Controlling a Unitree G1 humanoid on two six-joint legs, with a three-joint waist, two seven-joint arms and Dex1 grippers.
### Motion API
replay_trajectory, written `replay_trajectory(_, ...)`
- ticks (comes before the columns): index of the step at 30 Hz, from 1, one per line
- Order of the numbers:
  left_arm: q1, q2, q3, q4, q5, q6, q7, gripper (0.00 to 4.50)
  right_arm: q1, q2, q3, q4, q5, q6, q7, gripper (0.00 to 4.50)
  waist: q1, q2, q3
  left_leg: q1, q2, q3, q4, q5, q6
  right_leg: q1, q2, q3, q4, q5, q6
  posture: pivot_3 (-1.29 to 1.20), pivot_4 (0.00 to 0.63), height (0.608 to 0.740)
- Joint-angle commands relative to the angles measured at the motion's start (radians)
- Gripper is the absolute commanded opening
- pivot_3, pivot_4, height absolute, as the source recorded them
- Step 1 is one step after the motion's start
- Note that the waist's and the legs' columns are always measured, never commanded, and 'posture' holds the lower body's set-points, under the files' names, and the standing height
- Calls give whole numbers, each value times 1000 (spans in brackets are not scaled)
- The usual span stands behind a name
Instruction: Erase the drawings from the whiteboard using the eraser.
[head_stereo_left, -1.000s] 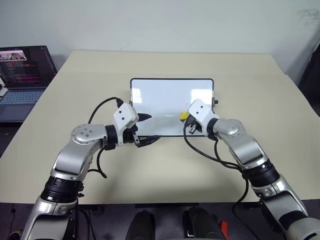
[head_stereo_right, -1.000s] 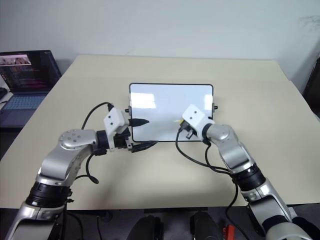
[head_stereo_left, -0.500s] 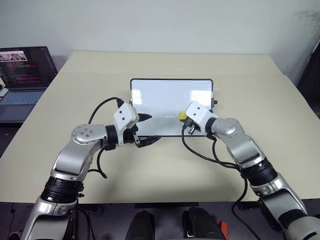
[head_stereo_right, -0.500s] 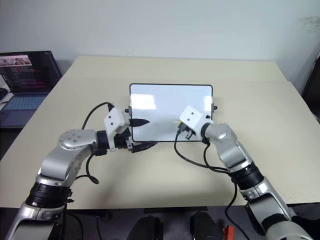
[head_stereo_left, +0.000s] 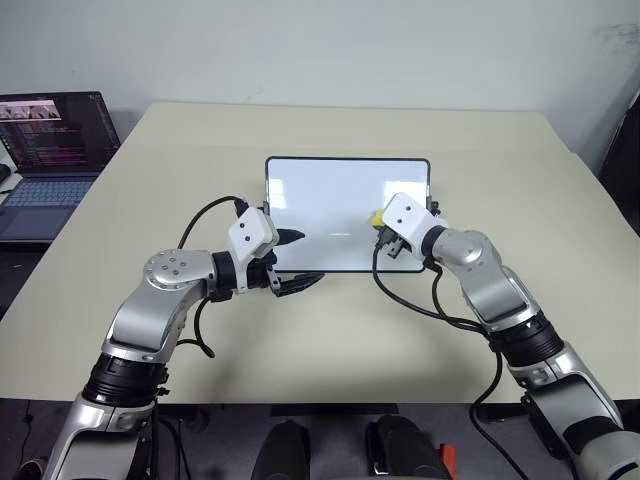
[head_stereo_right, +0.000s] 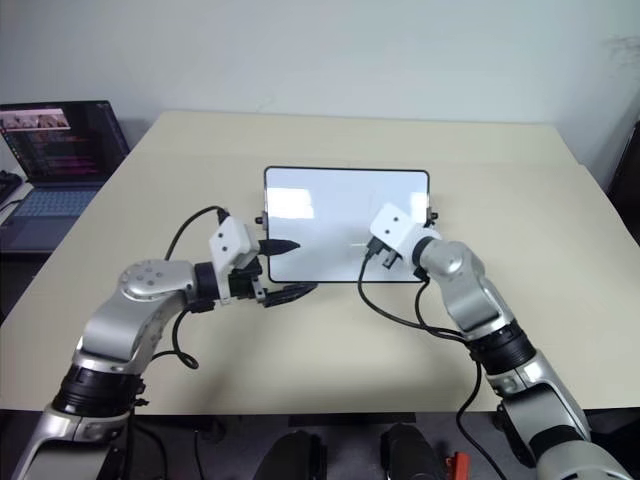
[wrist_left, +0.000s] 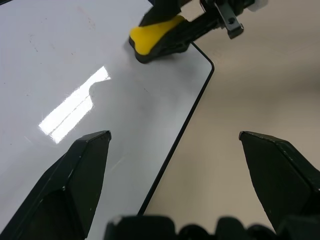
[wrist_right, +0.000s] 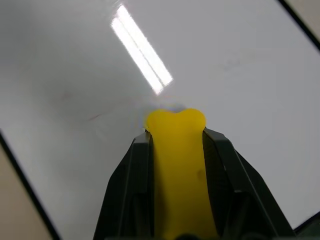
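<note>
Table: a beige table (head_stereo_left: 330, 330) with the whiteboard (head_stereo_left: 330, 195) lying flat near its middle
Whiteboard: small, glossy white, thin black frame, rounded corners, a black knob on its right short side
Drawings: only very faint reddish traces (wrist_right: 95, 117) show on the white surface just beside the eraser's tip
Eraser: a small yellow block (wrist_right: 177, 165) clamped between the right gripper's two black fingers, its front end pressed on the board near the right edge
Right gripper: clenched tight on the eraser (head_stereo_left: 381, 222), angled down onto the board's right side
Left gripper: fingers spread wide apart (head_stereo_left: 295, 260), holding nothing, one finger over the board's lower left corner, the other just off its near edge
Laptop: an open laptop (head_stereo_left: 45, 150) at the far left, beside the table, well apart from the board
</note>
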Motion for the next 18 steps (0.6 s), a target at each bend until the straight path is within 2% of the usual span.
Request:
replay_trajectory(1,-19,-10,9,-7,-12,-17,-6,4500,37,-15,20,-2,-11,49,33,1002,0,0,0,0,0,0,0,0,0,0,0,0,0,0,0,0,150,740)
replay_trajectory(6,-23,-13,9,-5,-10,-15,-10,4500,-29,15,-57,65,-48,-25,-108,998,-3,0,0,1,1,0,0,0,0,0,0,1,1,0,0,0,150,740)
replay_trajectory(9,-22,-13,11,-8,-12,-12,-10,4500,-52,23,-74,92,-48,-54,-142,998,-2,0,0,1,1,0,0,1,1,0,0,0,1,1,0,0,150,740)
replay_trajectory(14,-19,-14,12,-14,-13,-7,-9,4500,-40,29,-50,95,-42,-31,-92,998,-2,0,0,0,0,1,0,1,1,0,0,1,0,1,-1,0,150,740)
replay_trajectory(18,-17,-14,14,-19,-14,-4,-5,4500,9,-9,17,49,-32,32,37,997,-3,0,0,1,1,1,-1,1,1,0,0,1,0,1,-1,0,150,740)
